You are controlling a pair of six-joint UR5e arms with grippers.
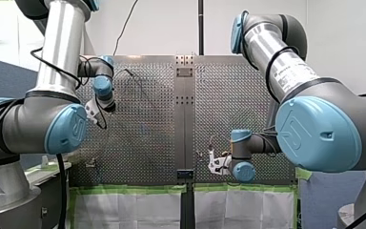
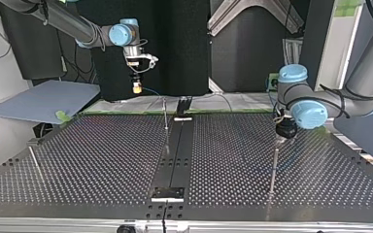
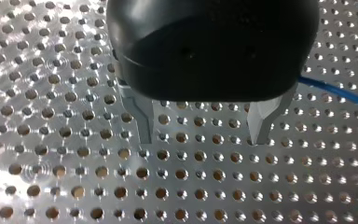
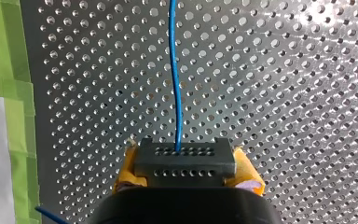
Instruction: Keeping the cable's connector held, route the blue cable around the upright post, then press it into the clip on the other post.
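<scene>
My right gripper (image 4: 186,171) has its yellow pads shut on a black connector (image 4: 185,157). The blue cable (image 4: 175,79) leaves the connector and runs straight ahead over the perforated plate. In the top view this gripper (image 2: 137,88) hangs above the table's far edge. My left gripper (image 3: 203,138) is black with metal fingers, open and empty, close over the plate. A stretch of blue cable (image 3: 338,93) lies beside it. In the top view it (image 2: 284,134) hovers just above a thin upright post (image 2: 273,167). A second post (image 2: 165,116) stands near the middle.
A third thin post (image 2: 35,162) stands at the top view's left. A dark rail (image 2: 177,150) runs down the table's middle. Green tape (image 4: 16,116) lines the plate's edge. A blue-grey board (image 2: 43,99) lies beyond the far left corner.
</scene>
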